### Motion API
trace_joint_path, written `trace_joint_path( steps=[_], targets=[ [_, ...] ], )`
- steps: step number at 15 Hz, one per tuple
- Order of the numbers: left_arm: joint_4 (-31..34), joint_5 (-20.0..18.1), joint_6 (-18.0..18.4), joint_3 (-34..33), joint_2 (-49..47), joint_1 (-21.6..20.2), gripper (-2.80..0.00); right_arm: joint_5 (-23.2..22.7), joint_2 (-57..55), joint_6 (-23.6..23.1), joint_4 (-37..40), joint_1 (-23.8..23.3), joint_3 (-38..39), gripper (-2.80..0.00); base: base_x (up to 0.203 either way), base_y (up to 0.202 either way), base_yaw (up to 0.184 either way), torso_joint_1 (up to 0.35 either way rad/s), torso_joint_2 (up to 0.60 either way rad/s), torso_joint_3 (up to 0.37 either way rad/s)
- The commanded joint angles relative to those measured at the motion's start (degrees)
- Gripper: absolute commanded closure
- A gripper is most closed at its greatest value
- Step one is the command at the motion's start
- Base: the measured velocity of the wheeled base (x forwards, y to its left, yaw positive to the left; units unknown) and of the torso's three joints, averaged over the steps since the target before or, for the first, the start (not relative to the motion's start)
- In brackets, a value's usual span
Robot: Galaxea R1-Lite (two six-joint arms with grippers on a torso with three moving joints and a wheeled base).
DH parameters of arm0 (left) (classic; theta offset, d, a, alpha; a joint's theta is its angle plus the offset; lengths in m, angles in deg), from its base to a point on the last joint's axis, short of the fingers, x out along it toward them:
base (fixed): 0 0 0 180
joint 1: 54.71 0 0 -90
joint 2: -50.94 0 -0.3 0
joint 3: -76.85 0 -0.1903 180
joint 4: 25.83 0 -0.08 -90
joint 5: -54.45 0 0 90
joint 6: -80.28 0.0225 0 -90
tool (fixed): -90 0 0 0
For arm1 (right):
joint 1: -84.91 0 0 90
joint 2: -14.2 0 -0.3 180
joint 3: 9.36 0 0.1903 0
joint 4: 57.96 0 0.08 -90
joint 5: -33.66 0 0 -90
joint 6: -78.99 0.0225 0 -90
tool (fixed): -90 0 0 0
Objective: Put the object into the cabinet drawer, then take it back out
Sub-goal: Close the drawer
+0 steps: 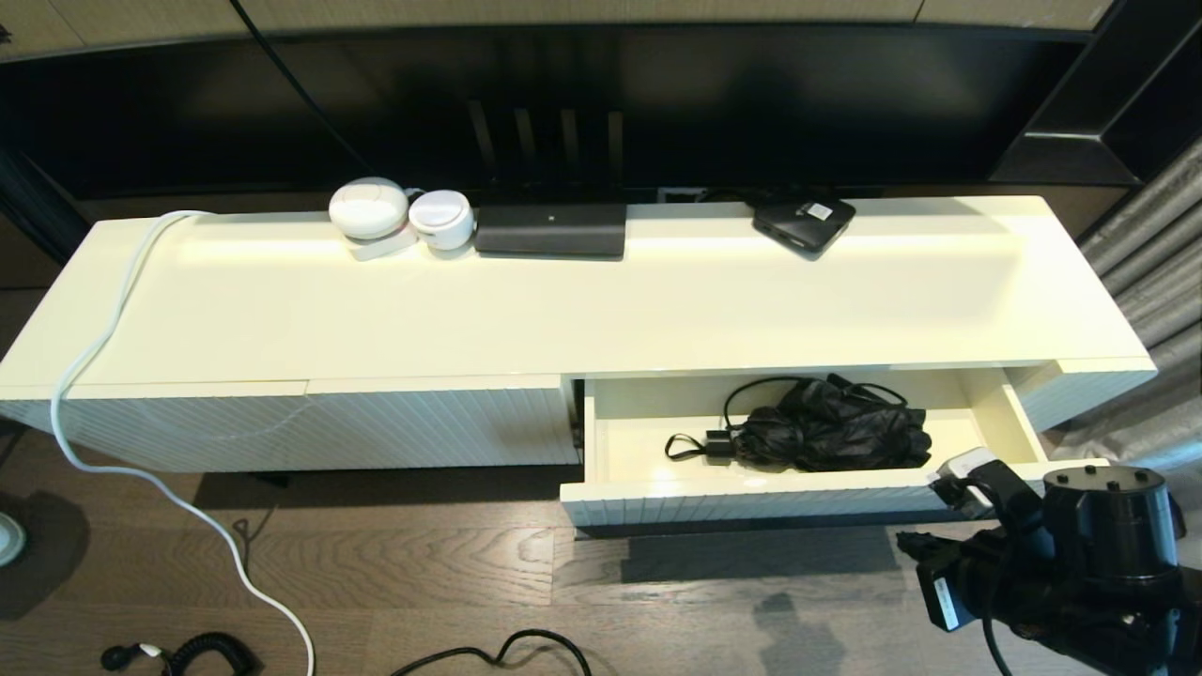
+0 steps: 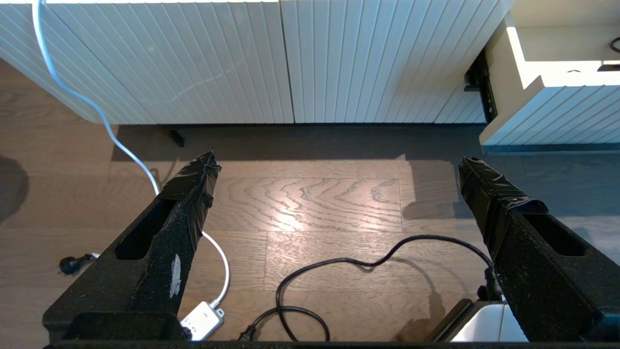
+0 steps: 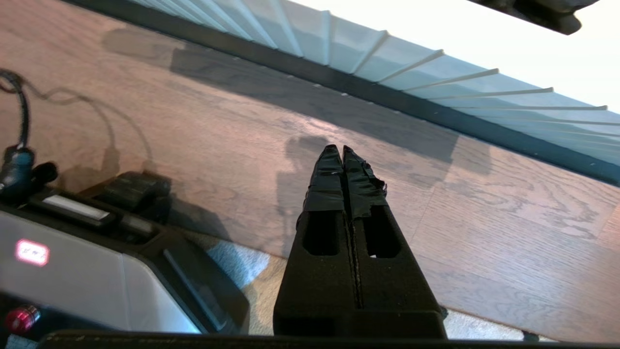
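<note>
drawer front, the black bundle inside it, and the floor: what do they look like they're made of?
Cabinet drawer: probably painted or lacquered board, with a white vertically ribbed front and a smooth cream inside that has a slight sheen.
Black bundle: thin, crumpled fabric with a cord loop; looks like nylon, possibly a folded umbrella.
Floor: wood or wood-look planks with visible grain and a satin glare.

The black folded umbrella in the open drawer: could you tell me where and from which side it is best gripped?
Probably from above, across the middle of the black folded umbrella: it lies lengthwise, and the cabinet drawer walls block a level approach.
</note>
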Motion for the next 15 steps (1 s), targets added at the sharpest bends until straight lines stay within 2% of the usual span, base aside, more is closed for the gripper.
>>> trace_joint_path(
  steps=[1, 15],
  targets=[
    [0.0, 0.0, 0.0, 0.0, 0.0, 0.0, -2.80, 0.0, -1.5, 0.0, -0.9, -0.5, 0.1, 0.00, 0.000, 0.000, 0.000, 0.000, 0.00, 0.000],
    [0.0, 0.0, 0.0, 0.0, 0.0, 0.0, -2.80, 0.1, -12.0, -0.3, -17.3, -1.5, -1.1, 0.00, 0.000, 0.000, 0.000, 0.000, 0.00, 0.000]
  ],
)
